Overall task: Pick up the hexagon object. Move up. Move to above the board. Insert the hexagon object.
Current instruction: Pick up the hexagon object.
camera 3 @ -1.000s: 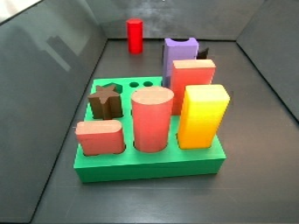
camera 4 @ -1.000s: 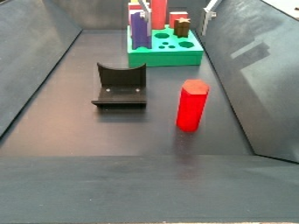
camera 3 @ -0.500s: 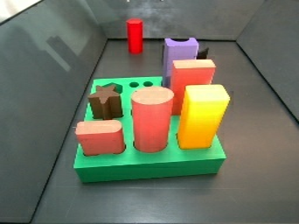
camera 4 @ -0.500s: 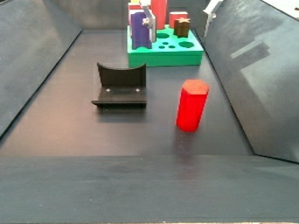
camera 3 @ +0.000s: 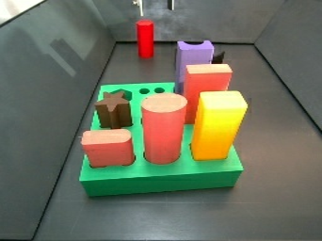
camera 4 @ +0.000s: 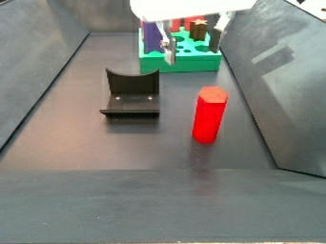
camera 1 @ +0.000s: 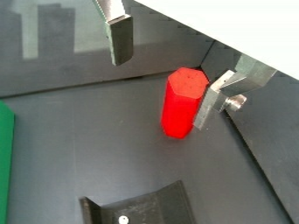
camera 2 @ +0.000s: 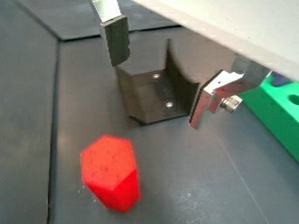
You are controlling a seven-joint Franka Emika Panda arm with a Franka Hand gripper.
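The hexagon object (camera 3: 146,38) is a slim bright red prism standing upright on the dark floor beyond the board; it also shows in a side view (camera 4: 209,114) and in both wrist views (camera 1: 184,103) (camera 2: 111,171). The board (camera 3: 164,181) is a thick green block holding several pegs, also seen in a side view (camera 4: 178,65). My gripper (camera 4: 190,43) is open and empty, hanging above the floor between the hexagon object and the board. In a wrist view the gripper (camera 1: 166,66) has one finger (camera 1: 216,96) close beside the hexagon object. Only its fingertips (camera 3: 138,8) show in a side view.
The fixture (camera 4: 132,92) stands on the floor beside the hexagon object, also in a wrist view (camera 2: 158,87). The board carries a yellow block (camera 3: 219,122), a salmon cylinder (camera 3: 164,127), a salmon block (camera 3: 107,148), a brown star (camera 3: 113,106) and a purple peg (camera 3: 194,52). Sloped grey walls enclose the floor.
My gripper has come down into both side views from above; earlier only a small part showed. The hexagon object, board and fixture have not moved.
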